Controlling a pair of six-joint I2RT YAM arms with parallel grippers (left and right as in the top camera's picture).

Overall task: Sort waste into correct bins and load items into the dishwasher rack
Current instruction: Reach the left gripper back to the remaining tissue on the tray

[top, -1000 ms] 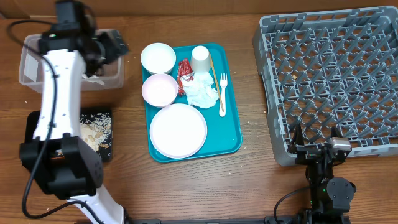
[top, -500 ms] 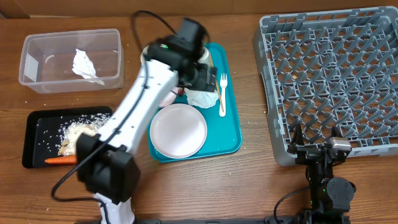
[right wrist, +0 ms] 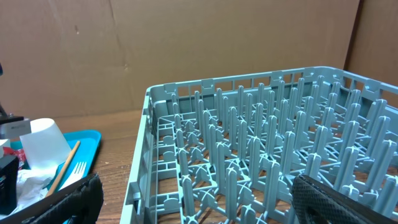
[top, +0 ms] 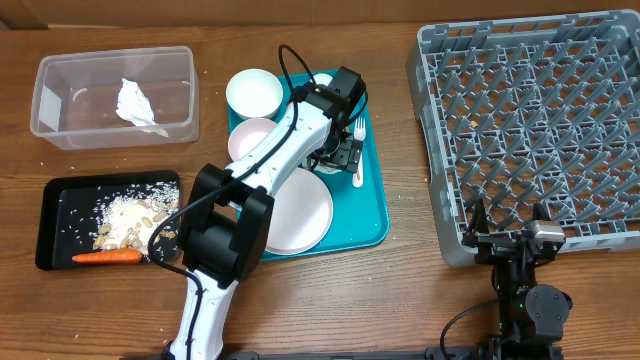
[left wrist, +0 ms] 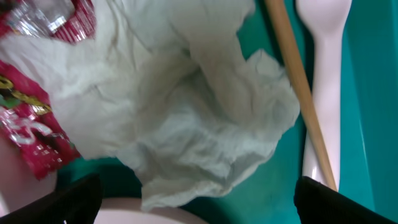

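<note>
**Left arm over the tray**

Overhead: left arm [top: 290, 140] reaches over the teal tray [top: 373, 215]; rack [top: 530, 110] at right.
Left wrist: left jaws wide, empty, above napkin [left wrist: 186, 106] touching wrapper [left wrist: 31, 130].
Right wrist: right jaws wide, empty, facing rack.

Left gripper [top: 339, 151] from clear tub [top: 48, 98] to napkin [left wrist: 186, 112] on teal tray [top: 372, 215]

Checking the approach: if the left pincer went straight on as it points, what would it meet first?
Most likely the crumpled white napkin, centred ahead of the open left pincer on the teal tray; how near is unclear.
</note>
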